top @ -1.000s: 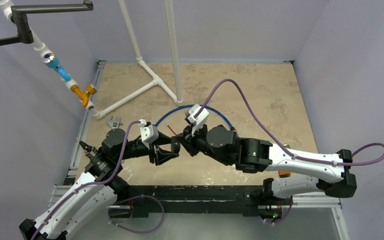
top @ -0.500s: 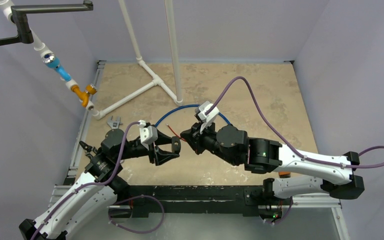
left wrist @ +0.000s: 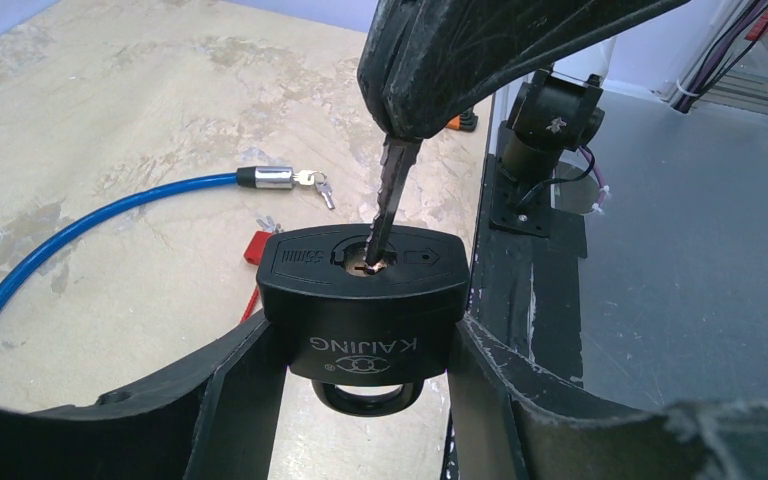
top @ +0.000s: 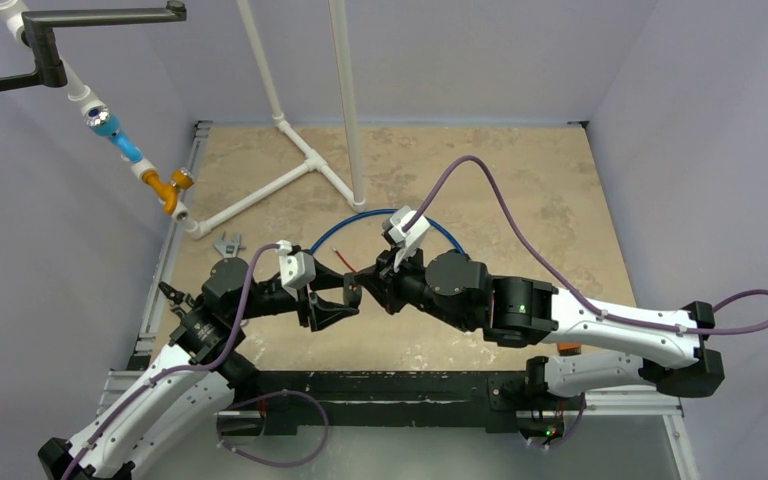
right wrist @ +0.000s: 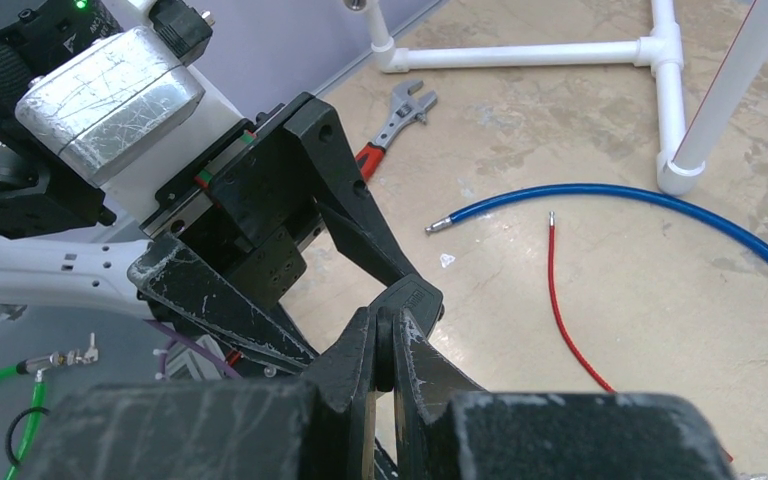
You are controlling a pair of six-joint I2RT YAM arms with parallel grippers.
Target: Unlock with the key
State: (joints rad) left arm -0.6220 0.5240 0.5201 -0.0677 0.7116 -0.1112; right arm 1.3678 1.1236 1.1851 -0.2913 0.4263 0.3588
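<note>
Key (left wrist: 389, 188) tip meets the padlock (left wrist: 365, 300) keyway; left gripper (left wrist: 360, 345) clamps the body, right gripper (right wrist: 385, 340) pinches the key. Keep your push in line, then twist.

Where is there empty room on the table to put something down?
The far right corner of the table, past the blue cable, is bare. The middle is crowded: lock, key, red wire. Left has pipes and a wrench.

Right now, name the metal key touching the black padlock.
The long key in the right gripper, tip at the padlock keyhole; the small keys lie beside the blue cable.
</note>
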